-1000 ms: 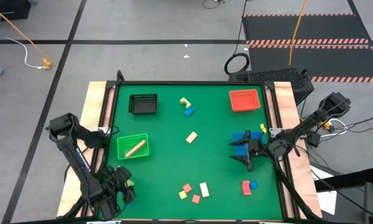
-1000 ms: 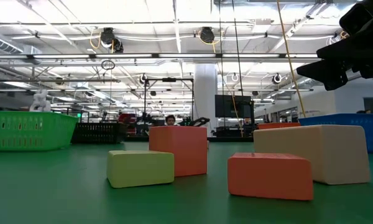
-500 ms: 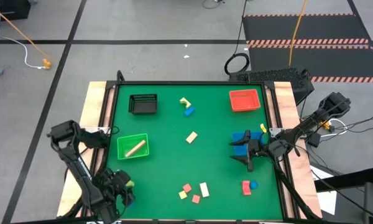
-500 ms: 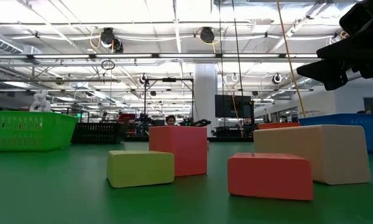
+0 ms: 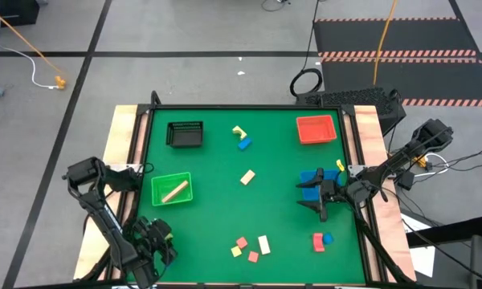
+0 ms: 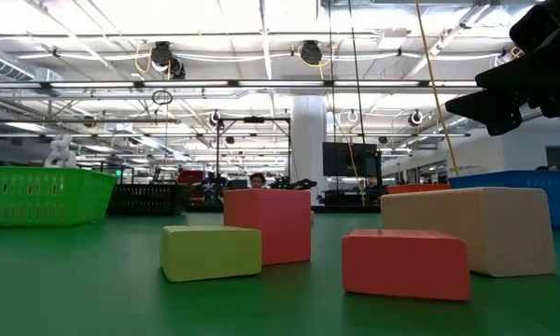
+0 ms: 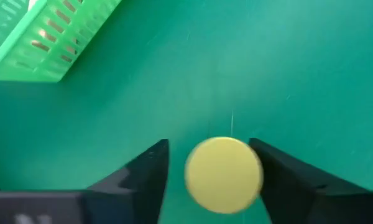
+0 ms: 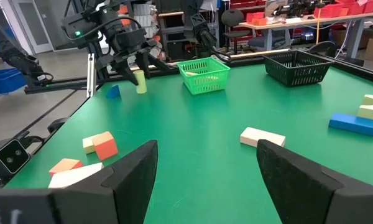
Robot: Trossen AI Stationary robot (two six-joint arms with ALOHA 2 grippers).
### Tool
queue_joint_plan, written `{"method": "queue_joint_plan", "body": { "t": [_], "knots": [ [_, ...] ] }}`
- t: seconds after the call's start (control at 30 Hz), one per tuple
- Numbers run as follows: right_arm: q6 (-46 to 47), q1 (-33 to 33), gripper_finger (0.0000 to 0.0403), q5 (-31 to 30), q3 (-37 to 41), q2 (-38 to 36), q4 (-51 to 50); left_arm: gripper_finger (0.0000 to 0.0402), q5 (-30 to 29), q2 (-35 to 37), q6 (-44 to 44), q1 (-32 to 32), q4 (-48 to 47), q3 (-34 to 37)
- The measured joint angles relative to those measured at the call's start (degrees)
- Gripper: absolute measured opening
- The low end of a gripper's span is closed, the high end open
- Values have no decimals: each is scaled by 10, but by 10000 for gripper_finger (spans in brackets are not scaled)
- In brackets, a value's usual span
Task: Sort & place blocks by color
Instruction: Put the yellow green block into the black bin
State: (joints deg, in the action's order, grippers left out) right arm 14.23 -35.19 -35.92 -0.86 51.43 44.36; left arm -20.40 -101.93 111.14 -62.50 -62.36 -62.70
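My left claw hangs over the near left corner of the desk, below the green bin. Its two fingers stand part-way spread on either side of a yellow cylinder block; a thin gap shows on the left side only, so I cannot tell whether they actually grip it. From my right wrist camera that cylinder shows between the far claw's fingers, standing on the cloth, with a small blue block on the desk just beside it.

My right claw waits over the right side of the desk, fingers spread wide and holding nothing, partly covering the blue bin, so what lies in it is hard to make out.

A tan bar lies in the green bin. The black bin and red bin sit along the far edge. Loose on the cloth: a yellow-green piece touching a blue bar, a cream block mid-desk, a near cluster of red, yellow, red and cream blocks, and a red block touching a blue one.
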Motion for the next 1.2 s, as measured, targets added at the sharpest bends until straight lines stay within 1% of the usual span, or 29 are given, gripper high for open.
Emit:
{"method": "queue_joint_plan", "body": {
  "t": [0.1, 0.13, 0.23, 0.33, 0.6, 0.77, 0.87, 1.0, 1.13, 1.2],
  "knots": [
    [0, 0, 267, 0, 0, 0, 0, 138, 17, 0, -4, 0, 0, 0],
    [0, 0, 267, 0, 0, 0, 0, 128, 19, 0, -4, 0, -1, 0],
    [0, 0, 267, 0, 0, 0, 0, 129, 21, 1, -17, 1, -3, 0],
    [0, 0, 267, 0, 0, 0, 0, 129, 17, 10, -55, 17, -4, 0],
    [0, 0, 267, 0, 0, 0, 0, 129, -90, 71, -218, 94, -6, 0],
    [0, 0, 267, 0, 0, 0, 0, 129, -157, 119, -329, 177, -6, 0],
    [0, 0, 267, 0, 0, 0, 0, 129, -187, 148, -403, 238, -5, 0],
    [0, 0, 267, 0, 0, 0, 0, 129, -222, 176, -505, 339, -8, 0],
    [0, 0, 267, 0, 0, 0, 0, 129, -245, 185, -578, 449, -7, 0],
    [0, 0, 267, 0, 0, 0, 1, 132, -247, 184, -602, 500, -5, 1]
  ]
}}
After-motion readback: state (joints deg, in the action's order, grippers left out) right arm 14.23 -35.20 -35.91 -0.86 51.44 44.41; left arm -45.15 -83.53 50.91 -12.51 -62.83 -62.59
